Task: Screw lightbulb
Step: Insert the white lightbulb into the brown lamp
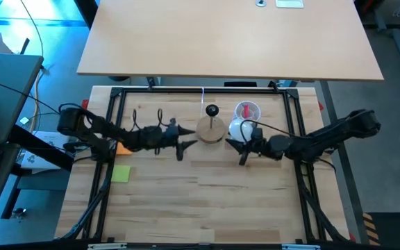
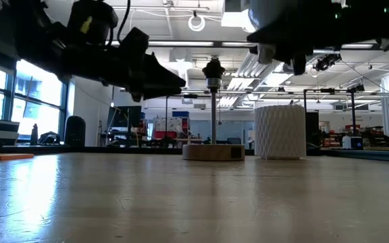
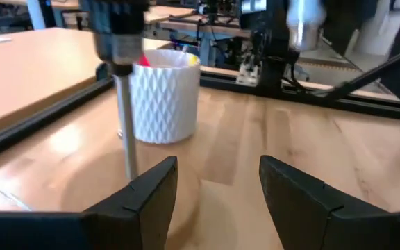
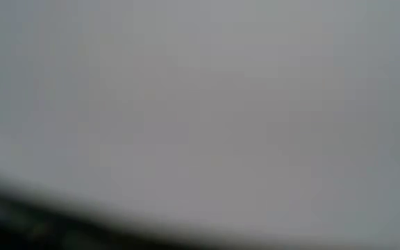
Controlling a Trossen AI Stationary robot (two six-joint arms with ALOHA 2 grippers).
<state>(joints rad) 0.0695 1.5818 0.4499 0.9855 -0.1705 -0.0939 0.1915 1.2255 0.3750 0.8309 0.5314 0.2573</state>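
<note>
The left gripper [image 3: 217,191] hangs above the wooden table [image 1: 207,201] just left of the lamp stand, its two dark fingers [image 3: 151,194] spread apart with nothing between them, their tips aimed at the stand; in the high view it sits at the middle of the table [image 1: 186,144], its arm reaching in from the left edge; near that arm a green square [image 1: 121,173] lies flat on the boards and an orange piece [image 1: 123,148] shows partly under the arm

Just past those fingertips stands the round wooden disc [image 1: 211,130] with its thin metal stem [image 3: 126,125] rising upright to a black socket [image 1: 212,110]; in the low view the disc [image 2: 213,151] rests flat on the table and the socket [image 2: 213,69] is up at about the height of both grippers

To the right of the disc the right gripper [image 1: 243,144] is closed on the lightbulb [image 1: 237,128], held in the air close beside the stand and not in the socket; the left wrist view shows its silvery base [image 3: 304,24] hanging free, pointing down; the right wrist view is filled by a pale grey blur, so nothing can be told from it

Behind the bulb stands the white ribbed cup [image 2: 280,131] on the table, with a red item [image 1: 247,110] inside it; beyond the frame rail is a second, lighter tabletop [image 1: 228,38]
</note>
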